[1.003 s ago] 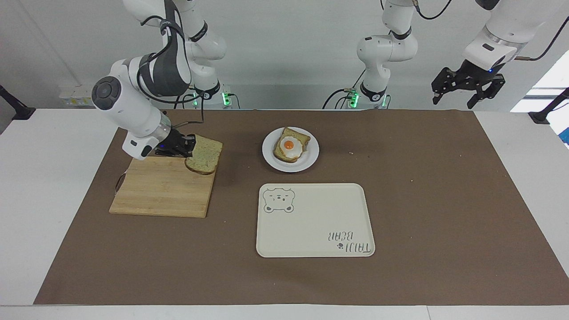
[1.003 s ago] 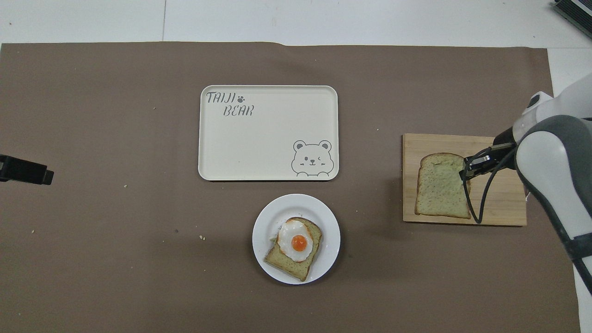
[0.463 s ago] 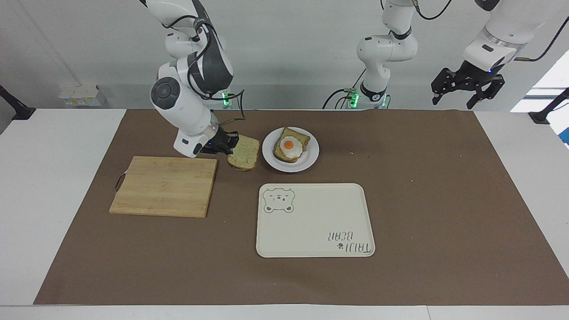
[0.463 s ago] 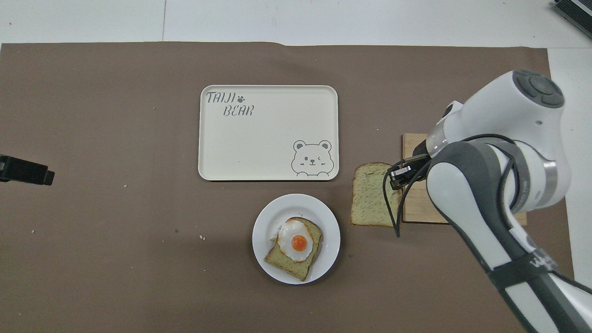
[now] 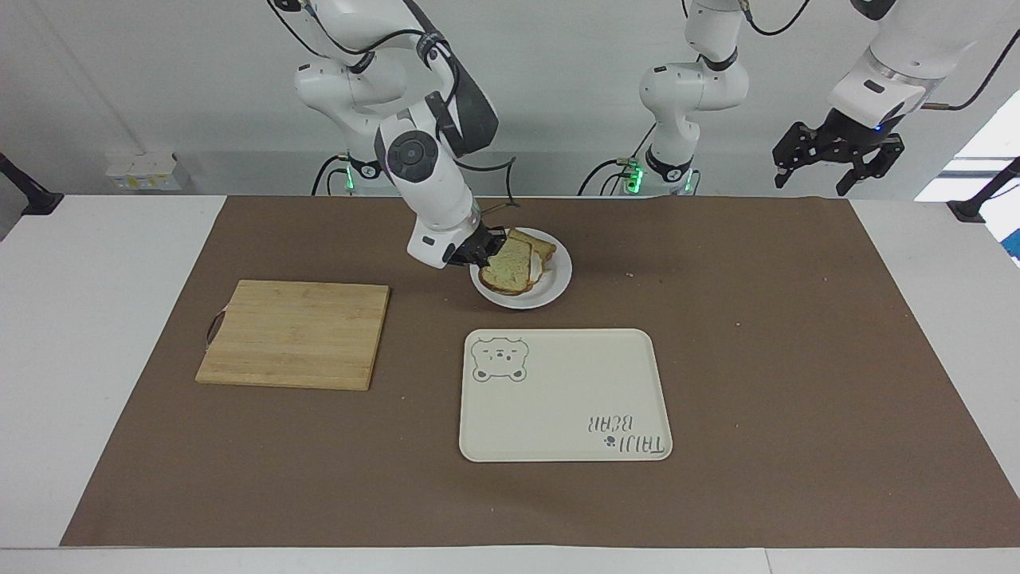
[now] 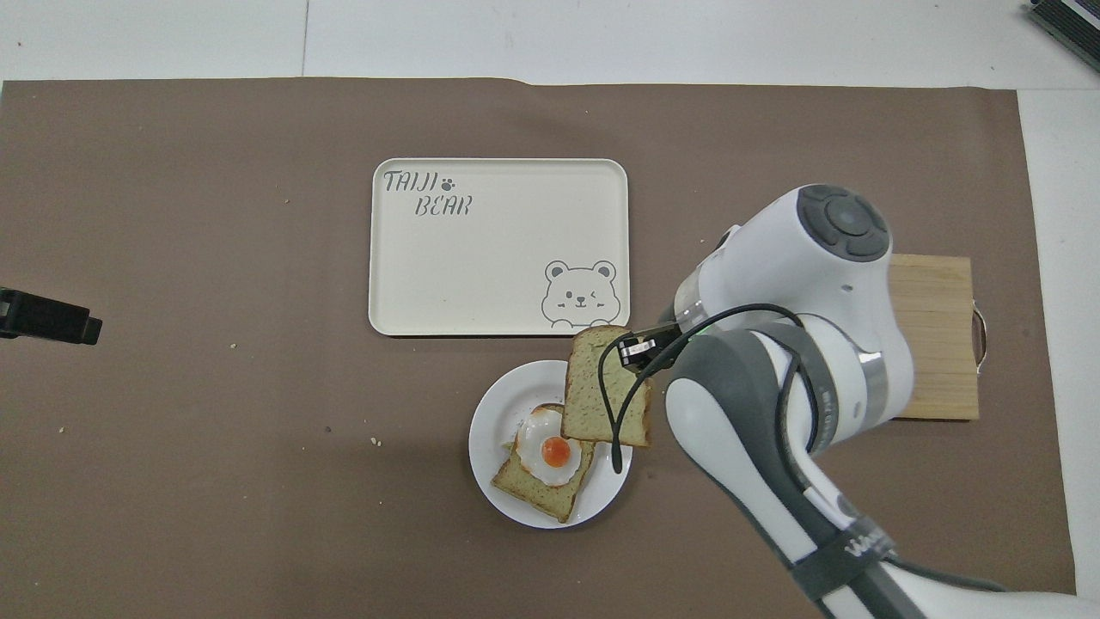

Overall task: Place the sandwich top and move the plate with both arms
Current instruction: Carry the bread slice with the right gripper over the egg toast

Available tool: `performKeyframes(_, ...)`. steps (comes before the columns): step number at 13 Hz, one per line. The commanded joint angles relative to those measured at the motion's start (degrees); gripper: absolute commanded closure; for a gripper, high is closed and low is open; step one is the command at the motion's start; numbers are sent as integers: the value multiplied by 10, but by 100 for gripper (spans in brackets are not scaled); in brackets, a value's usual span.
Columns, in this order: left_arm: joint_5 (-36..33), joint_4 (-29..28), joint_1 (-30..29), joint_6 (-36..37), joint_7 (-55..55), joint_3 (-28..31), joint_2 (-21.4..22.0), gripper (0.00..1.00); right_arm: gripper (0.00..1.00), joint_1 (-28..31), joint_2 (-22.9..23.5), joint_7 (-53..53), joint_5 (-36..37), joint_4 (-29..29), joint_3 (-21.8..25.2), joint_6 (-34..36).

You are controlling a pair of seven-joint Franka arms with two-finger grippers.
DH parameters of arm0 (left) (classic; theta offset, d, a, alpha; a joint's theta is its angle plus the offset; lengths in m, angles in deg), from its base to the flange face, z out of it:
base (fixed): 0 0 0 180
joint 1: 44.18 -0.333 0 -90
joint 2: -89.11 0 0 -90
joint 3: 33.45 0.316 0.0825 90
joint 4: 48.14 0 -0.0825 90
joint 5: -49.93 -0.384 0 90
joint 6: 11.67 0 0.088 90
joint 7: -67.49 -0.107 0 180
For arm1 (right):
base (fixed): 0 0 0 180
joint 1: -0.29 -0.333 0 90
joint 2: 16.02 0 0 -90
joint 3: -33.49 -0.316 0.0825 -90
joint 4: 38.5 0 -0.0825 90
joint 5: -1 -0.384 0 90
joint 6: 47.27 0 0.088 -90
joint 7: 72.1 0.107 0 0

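Bread is arriving over the plate [image 5: 558, 288] but is not yet laid down: the right pincer [image 5: 488, 249] is gripping the sandwich top [image 5: 508, 272] by one edge, its fingertips pinched shut on the crust, and is holding it tilted above the side of the plate toward the right arm's end of the worktop [image 5: 111, 335]. In the overhead view the slice [image 6: 606, 387] is overlapping only a corner of the egg toast [image 6: 543, 473], so I judge that the first step is about half done; lining up, lowering and releasing are left, and then the whole two-arm carry of the plate, most likely to the bear tray [image 5: 564, 395] lying just beside it and farther from the robots. The left pincer [image 5: 838, 157] is waiting high over the left arm's end of the worktop, fingers spread wide and gripping nothing. The sandwich top is looking pale and speckled, with a thin brown crust and a rounded upper end, flat and stiff enough to be keeping its shape from a one-edge grip. The wooden cutting board [image 5: 293, 333] is lying bare toward the right arm's end.
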State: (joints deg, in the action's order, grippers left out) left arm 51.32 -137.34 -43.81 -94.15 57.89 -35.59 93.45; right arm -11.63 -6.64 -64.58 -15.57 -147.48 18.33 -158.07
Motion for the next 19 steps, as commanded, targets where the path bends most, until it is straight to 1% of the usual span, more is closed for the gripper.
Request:
performKeyframes(1,5,-23,1,-15,-2,1,18,0,100,-10,-5,-10,-50,-18,0,-8)
performKeyframes(2,5,-23,2,-15,-2,1,18,0,100,-17,-3,-24,-71,-31,0,-15)
performKeyframes(3,5,-23,2,-15,-2,1,18,0,100,-29,-2,-29,-78,-38,0,-29)
performKeyframes(6,4,-23,2,-15,-2,1,18,0,100,-35,3,-34,-78,-60,0,-60)
performKeyframes(7,5,-23,2,-15,-2,1,18,0,100,-55,7,-36,-76,-70,1,-87)
performKeyframes(8,5,-23,2,-15,-2,1,18,0,100,-58,7,-38,-75,-77,1,-101)
performKeyframes(10,5,-23,2,-15,-2,1,18,0,100,-58,19,-57,-70,-82,2,-107)
performKeyframes(12,5,-23,2,-15,-2,1,18,0,100,-59,22,-61,-67,-94,2,-136)
performKeyframes(15,5,-23,2,-15,-2,1,18,0,100,-54,24,-84,-40,-95,3,-143)
performKeyframes(19,5,-23,2,-15,-2,1,18,0,100,-53,24,-84,-38,-95,4,-146)
